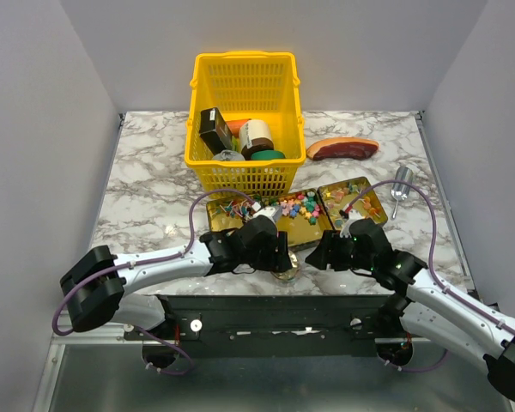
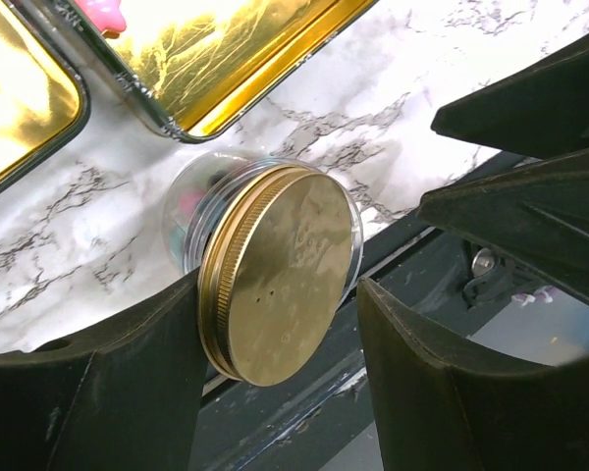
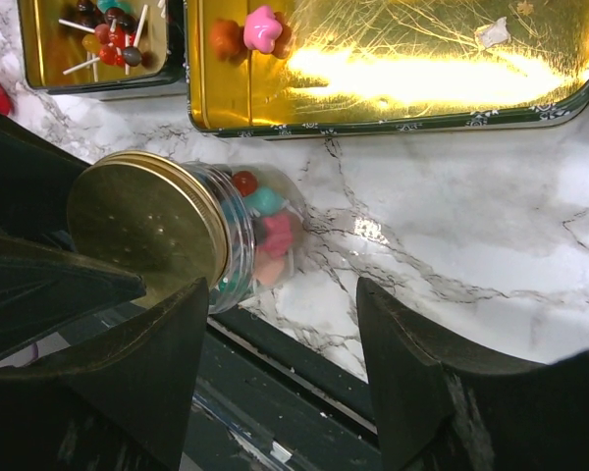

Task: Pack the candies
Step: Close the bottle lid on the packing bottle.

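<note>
A clear jar (image 3: 250,231) stands upright at the near edge of the marble worktop (image 1: 154,189), about midway between the two arms. Its gold lid (image 2: 285,285) is on, and a few candies (image 3: 267,235) in red, teal and pink show through its wall. The left pincer (image 2: 282,294) has its fingers (image 2: 128,392) on either side of the lid and close against it, but the views do not show whether they actually press it. The right pincer (image 3: 282,289) is spread wide just to the right of the jar, with only bare marble between its fingers and nothing held. Just beyond the jar, three gold trays sit in a row across the worktop. The left tray (image 1: 213,210) holds lollipops (image 1: 236,209) with thin white sticks. The middle tray (image 3: 422,69) carries a heap of loose sweets (image 1: 299,206) in mixed colours at its far end, and its near end is mostly bare gold. The right tray (image 1: 378,206) has a thin scatter of small sweets. Behind the trays, at the far middle of the worktop, stands a yellow basket (image 1: 240,86) with groceries (image 1: 253,137) inside, among them a dark box and some cans. A reddish slab (image 1: 342,148) lies to the right of the basket, and a metal scoop (image 1: 401,184) rests just right of the right tray.
</note>
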Robot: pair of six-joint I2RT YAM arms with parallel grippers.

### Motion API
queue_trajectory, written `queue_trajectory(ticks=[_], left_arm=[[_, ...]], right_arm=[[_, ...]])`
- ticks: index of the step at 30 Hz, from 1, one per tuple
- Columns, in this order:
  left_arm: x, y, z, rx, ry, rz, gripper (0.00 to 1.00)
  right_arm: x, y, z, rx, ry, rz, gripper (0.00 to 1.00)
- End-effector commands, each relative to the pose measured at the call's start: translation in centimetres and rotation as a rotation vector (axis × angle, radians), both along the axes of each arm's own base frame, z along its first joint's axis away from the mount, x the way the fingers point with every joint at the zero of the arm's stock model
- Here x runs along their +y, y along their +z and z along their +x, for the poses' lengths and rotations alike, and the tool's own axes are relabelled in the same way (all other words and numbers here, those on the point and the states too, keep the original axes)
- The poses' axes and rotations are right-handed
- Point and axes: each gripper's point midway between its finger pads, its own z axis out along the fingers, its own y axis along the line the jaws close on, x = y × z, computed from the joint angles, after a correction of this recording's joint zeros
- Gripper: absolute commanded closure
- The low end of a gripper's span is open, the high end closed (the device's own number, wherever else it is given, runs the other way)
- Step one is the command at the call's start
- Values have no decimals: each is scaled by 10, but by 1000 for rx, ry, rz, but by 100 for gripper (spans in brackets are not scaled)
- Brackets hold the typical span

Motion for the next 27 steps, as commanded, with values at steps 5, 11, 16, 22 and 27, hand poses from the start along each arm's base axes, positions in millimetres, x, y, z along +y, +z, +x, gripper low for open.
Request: queue_trajectory(ticks=[5,11,16,22,27], left_arm=[[12,-7,1,-17,30,61,31],[11,0,2,-37,34,64,31],[11,8,3,-48,43,78,31],[17,9,4,-47,73,123,31],[18,11,3,-50,79,138,31]], right_arm=[[8,-1,-4,-14,64,22,32],[12,-4,-6,2,87,28,33],[15,-3,-7,1,100,36,34],[15,-5,-7,8,104,28,35],[15,-4,-6,7,104,29,35]])
